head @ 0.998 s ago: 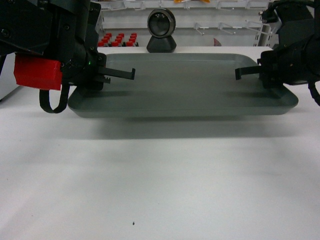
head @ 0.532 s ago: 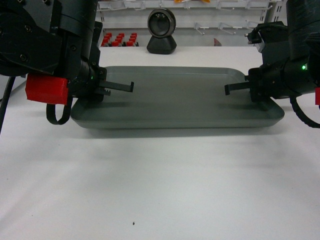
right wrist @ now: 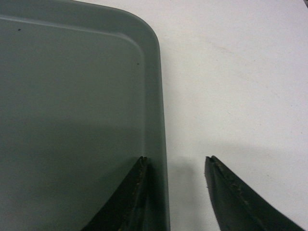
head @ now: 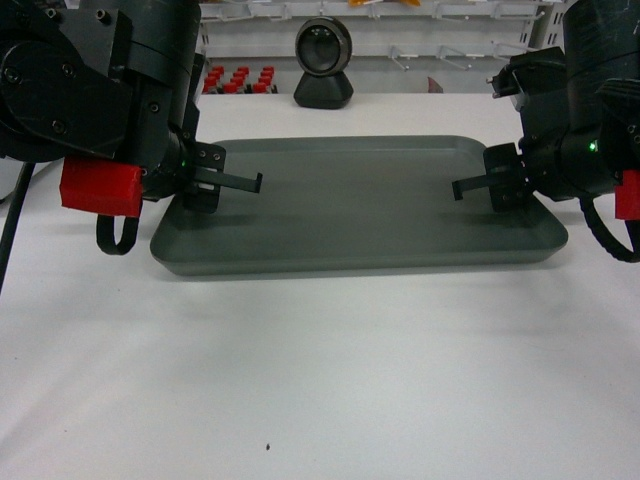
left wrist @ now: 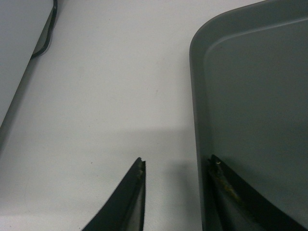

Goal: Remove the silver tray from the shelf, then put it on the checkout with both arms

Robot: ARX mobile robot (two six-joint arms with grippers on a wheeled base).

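Silver tray [head: 360, 205] lying flat on the white worktop [head: 320, 380] of the checkout, its long side across the head view, in front of the round-faced black scanner [head: 322, 62] and apart from it.

Left gripper [left wrist: 175, 166] at the left short end of the tray — fingers spread, not closed on anything. One finger [left wrist: 127, 197] outside the rim, over the bare worktop; the other [left wrist: 236, 190] inside the tray, just beside the rim. Rim of the tray passing between the two, a clear gap showing on the outer side.

Right gripper [right wrist: 175, 163] at the right short end, the same way — fingers apart, holding nothing. Inner finger [right wrist: 127, 197] over the tray floor close against the rim, outer finger [right wrist: 231, 192] over the worktop beyond the edge, well clear of the rim.

Red block [head: 98, 188] on the left arm beside the tray's left end.
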